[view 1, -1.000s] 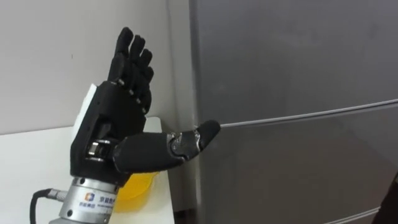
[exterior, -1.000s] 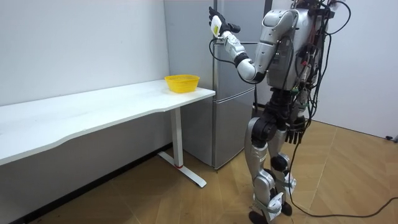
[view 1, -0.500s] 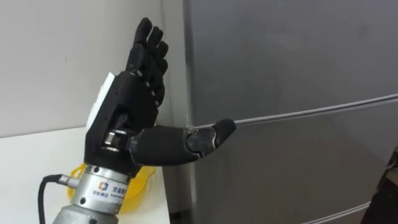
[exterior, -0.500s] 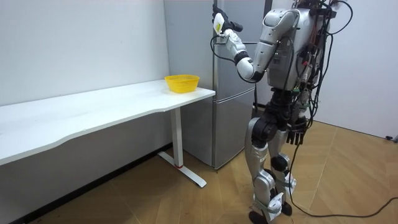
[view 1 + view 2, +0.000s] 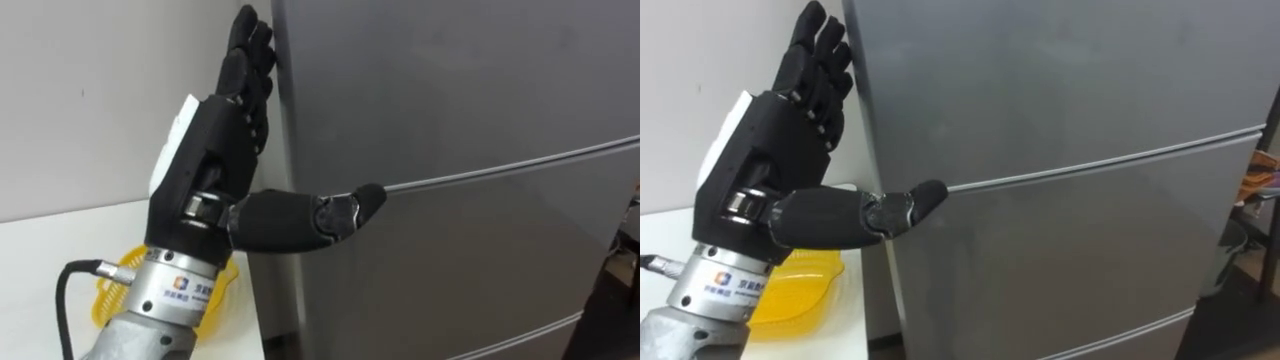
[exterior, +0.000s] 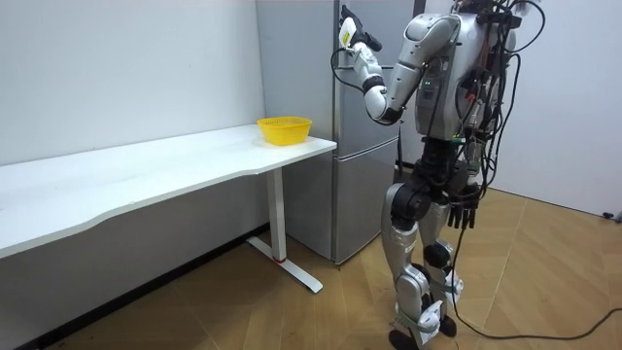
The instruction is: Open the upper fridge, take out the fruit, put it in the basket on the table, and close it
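Note:
The grey fridge's upper door [image 5: 450, 80] is closed, and a thin seam [image 5: 500, 172] divides it from the door below. My left hand [image 5: 215, 150] is raised and open at the door's left edge. Its straight fingertips [image 5: 255, 30] lie along that edge, and the thumb [image 5: 330, 212] points across the front near the seam. It holds nothing. The room view shows me standing upright in front of the fridge [image 6: 301, 58] with the left hand [image 6: 348, 29] up high. My right hand [image 6: 465, 208] hangs by my hip.
A yellow bowl [image 5: 108, 292] sits on the end of the white table [image 6: 146, 170], just left of the fridge and below my left forearm. A pale wall runs behind the table. Wooden floor lies around me.
My left hand has risen and moved right, from in front of the wall to the upper door's left edge. The thumb has slid along near the seam.

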`<state>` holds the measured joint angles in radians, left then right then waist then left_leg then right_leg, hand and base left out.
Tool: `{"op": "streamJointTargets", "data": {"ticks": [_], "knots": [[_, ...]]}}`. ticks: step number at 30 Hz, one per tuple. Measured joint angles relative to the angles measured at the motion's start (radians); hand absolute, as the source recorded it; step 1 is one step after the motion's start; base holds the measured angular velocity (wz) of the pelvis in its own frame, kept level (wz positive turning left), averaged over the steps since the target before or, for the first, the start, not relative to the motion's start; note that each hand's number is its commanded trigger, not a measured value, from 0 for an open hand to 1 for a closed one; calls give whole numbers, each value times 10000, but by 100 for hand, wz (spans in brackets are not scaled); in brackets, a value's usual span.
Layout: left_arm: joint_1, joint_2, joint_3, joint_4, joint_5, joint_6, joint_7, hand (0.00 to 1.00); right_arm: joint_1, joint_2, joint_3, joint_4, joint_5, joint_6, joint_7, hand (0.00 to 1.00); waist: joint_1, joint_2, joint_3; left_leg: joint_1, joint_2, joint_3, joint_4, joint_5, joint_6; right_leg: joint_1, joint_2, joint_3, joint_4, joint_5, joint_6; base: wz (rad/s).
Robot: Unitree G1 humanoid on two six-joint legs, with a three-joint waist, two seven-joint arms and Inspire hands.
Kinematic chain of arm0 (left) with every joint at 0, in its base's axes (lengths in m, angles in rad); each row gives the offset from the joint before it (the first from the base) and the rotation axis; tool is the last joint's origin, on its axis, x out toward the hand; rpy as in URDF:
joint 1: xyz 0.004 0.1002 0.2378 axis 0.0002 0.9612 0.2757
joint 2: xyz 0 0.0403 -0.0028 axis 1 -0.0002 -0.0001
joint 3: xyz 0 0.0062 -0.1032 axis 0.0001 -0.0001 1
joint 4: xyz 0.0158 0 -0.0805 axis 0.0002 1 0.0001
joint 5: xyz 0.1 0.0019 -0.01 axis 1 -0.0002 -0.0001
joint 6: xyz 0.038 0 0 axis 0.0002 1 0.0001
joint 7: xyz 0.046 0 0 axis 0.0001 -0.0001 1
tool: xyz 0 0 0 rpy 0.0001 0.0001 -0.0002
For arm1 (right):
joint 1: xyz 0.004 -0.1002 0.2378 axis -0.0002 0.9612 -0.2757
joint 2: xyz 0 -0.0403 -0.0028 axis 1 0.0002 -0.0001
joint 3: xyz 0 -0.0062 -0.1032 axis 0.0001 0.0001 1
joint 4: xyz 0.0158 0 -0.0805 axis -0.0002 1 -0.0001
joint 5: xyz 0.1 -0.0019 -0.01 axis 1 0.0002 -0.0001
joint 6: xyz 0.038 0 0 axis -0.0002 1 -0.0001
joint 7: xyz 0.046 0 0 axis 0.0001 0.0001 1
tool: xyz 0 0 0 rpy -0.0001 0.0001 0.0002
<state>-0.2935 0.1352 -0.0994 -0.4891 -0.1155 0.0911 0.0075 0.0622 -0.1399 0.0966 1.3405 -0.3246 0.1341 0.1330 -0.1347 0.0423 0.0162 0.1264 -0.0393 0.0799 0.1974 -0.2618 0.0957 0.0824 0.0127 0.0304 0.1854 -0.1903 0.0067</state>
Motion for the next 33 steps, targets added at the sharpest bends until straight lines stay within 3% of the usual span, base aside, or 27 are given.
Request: {"op": "streamJointTargets", "data": {"ticks": [6, 10, 17, 28, 30, 31, 32, 33], "knots": [[-746, -1, 20, 637, -2, 52, 213, 0, -125, -5, 0, 220, 13, -8, -2, 0, -3, 114, 63, -6, 29, 5, -27, 4, -7, -32, 36, 28, 1, 14, -22, -1], [-773, 10, 52, 673, 8, 51, 325, 0, -127, -16, -1, 216, 12, -3, -3, 0, 5, 115, 57, -14, 66, 26, -94, 44, -75, -94, 76, 102, 4, 46, -73, -3], [-841, 350, 70, 1039, 8, 282, 508, 0, -154, -97, -2, 136, 11, 161, -12, 0, 13, 167, 23, -86, 106, 46, -115, 101, -161, -172, 116, 110, 0, 82, -134, 0], [-861, 371, 76, 1603, -99, 346, 538, 0, -171, -114, 6, 150, 18, 217, 11, 0, 4, 143, 26, -52, 133, 172, -114, 114, -177, -169, 135, 159, 27, 105, -162, -1], [-861, 371, 85, 1705, -90, 346, 525, 30, -184, -109, 9, 143, 18, 216, 16, 0, 13, 116, 32, -34, 151, 244, -116, 114, -177, -171, 159, 217, 25, 126, -166, -11], [-862, 371, 111, 1727, -88, 347, 528, 67, -191, -107, 20, 139, 19, 216, 18, 0, 4, 91, 20, -33, 156, 249, -116, 114, -177, -171, 167, 218, 24, 133, -168, -5], [-861, 372, 112, 1727, -89, 347, 521, 84, -181, -108, 21, 142, 18, 234, 15, 0, 1, 64, 11, -32, 158, 252, -116, 114, -177, -171, 169, 219, 24, 135, -169, 0], [-861, 372, 111, 1728, -87, 347, 518, 92, -182, -108, 21, 138, 19, 270, 15, 0, 0, 53, 6, -32, 159, 252, -116, 114, -177, -171, 169, 222, 24, 136, -170, 0]]}}
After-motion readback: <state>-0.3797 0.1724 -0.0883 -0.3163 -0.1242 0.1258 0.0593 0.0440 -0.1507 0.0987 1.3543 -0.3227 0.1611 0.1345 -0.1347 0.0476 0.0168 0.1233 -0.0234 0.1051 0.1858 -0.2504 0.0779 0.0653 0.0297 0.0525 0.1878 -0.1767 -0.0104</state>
